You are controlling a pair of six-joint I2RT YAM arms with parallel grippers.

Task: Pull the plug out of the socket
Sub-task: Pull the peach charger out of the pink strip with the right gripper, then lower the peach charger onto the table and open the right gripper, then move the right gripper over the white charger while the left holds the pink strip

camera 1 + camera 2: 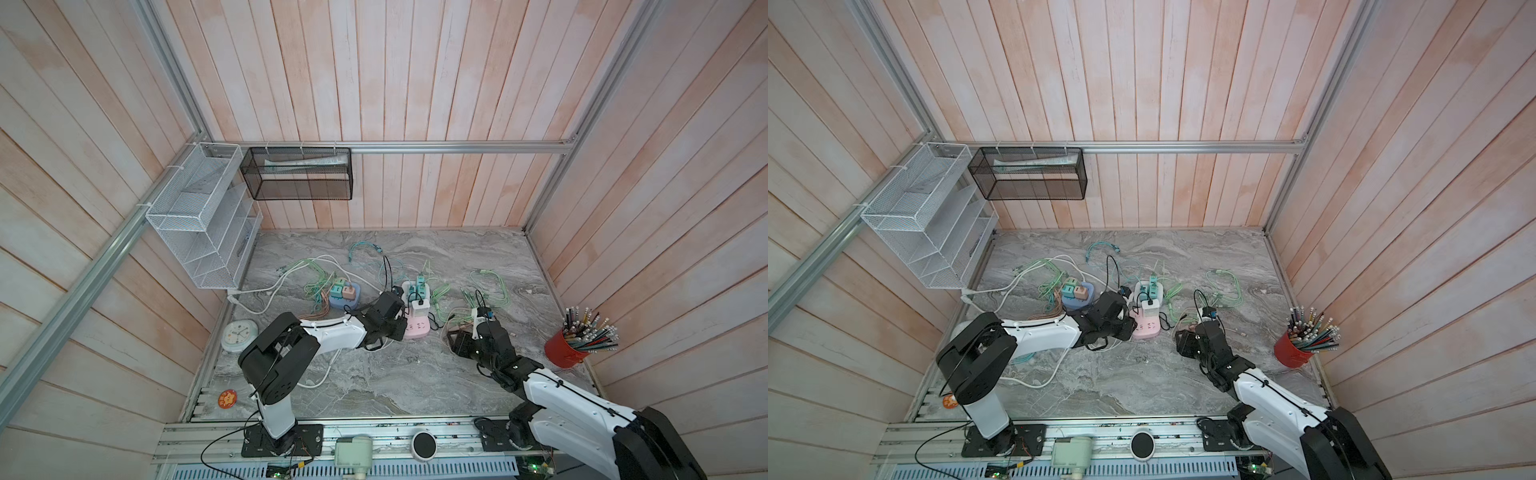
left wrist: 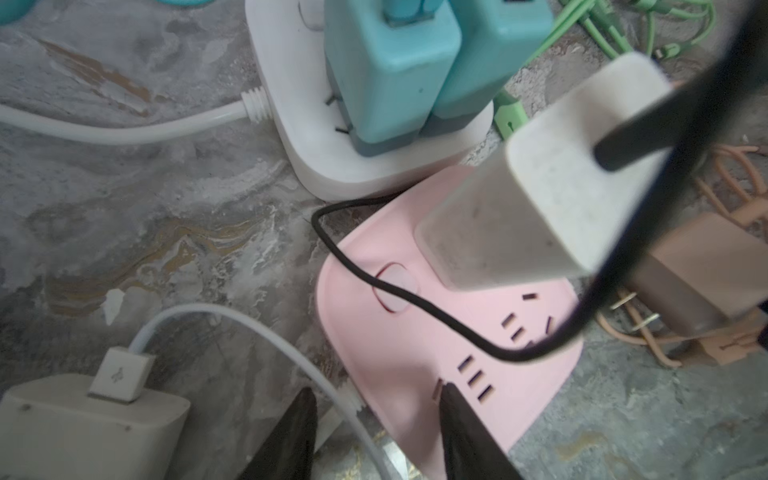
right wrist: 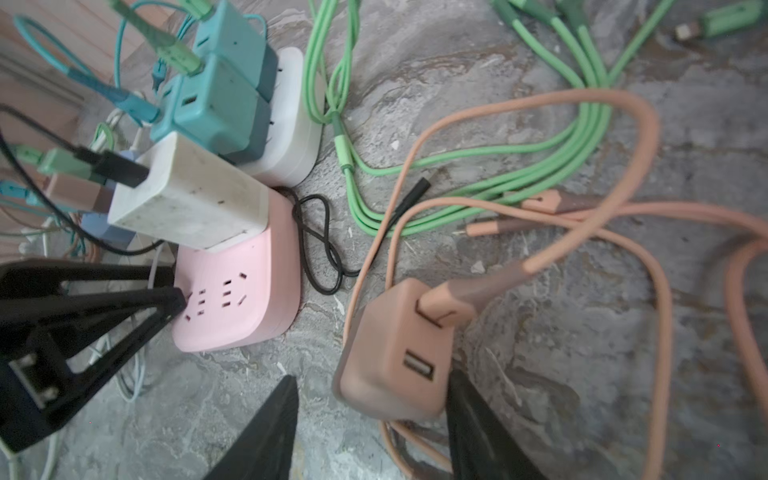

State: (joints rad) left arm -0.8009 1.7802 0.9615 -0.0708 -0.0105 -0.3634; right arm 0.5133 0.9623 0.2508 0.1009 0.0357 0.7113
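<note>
One boxy salmon plug (image 3: pixel 390 353) (matte, round-cornered) on veined marble tabletop (image 3: pixel 582 374).

A faint USB trident symbol is showing on the white square plastic USB connector (image 2: pixel 119 375), which is sitting in the cream rectangular charger block (image 2: pixel 83 432); no other lettering is reading clearly.
</note>
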